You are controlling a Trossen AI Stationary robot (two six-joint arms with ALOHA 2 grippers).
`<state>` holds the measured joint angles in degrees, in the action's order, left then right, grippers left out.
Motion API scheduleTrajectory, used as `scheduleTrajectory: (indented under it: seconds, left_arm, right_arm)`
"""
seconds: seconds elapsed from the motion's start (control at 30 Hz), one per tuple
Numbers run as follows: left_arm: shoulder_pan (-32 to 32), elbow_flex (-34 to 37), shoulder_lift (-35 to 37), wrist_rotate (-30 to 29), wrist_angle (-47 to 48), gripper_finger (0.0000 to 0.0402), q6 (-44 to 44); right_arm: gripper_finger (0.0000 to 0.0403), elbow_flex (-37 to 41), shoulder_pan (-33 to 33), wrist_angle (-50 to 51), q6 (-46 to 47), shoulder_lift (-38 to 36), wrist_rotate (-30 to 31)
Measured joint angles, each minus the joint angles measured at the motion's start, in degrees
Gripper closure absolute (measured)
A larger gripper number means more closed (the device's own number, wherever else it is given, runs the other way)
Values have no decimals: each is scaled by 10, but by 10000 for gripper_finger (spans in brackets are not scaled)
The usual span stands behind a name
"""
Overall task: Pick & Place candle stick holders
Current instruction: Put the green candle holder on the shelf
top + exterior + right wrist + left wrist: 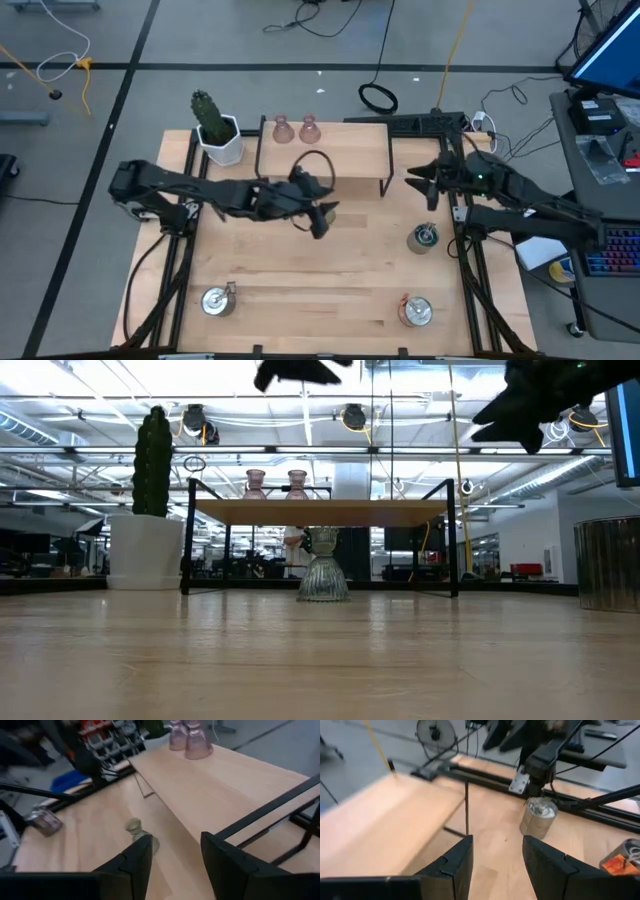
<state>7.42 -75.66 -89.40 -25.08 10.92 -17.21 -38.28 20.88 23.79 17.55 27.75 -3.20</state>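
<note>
Two pale pink glass holders [295, 128] stand on the wooden shelf [350, 150] at the table's far middle; they also show in the right wrist view [190, 737]. The olive-green glass holder [325, 572] stands upright on the table in front of the shelf, and also shows in the right wrist view [137, 832]. Three silver holders stand on the table: at the right [425, 238], near left [215, 300] and near right [415, 311]. My left gripper [320, 218] hovers open and empty in front of the shelf. My right gripper [422, 185] is open and empty just beyond the shelf's right end.
A green cactus in a white pot [215, 128] stands at the shelf's left end. The shelf's thin black legs [466, 807] stand on the table. Black frame rails [470, 270] run along the table's left and right sides. Bare wood lies across the table's near middle.
</note>
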Motion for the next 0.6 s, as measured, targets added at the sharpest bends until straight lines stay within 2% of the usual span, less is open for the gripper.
scheduleTrajectory:
  seconds: [0.17,0.47,0.6]
  left_arm:
    - [-1,-33,-43,4,49,231,-67]
    - [-25,-200,-150,30,325,231,-190]
    - [-48,-247,-184,56,403,231,-247]
  right_arm:
    - [243,8,0,0,-6,-41,0]
    - [243,10,0,4,-7,-70,-17]
    - [243,10,0,3,-3,-73,-32]
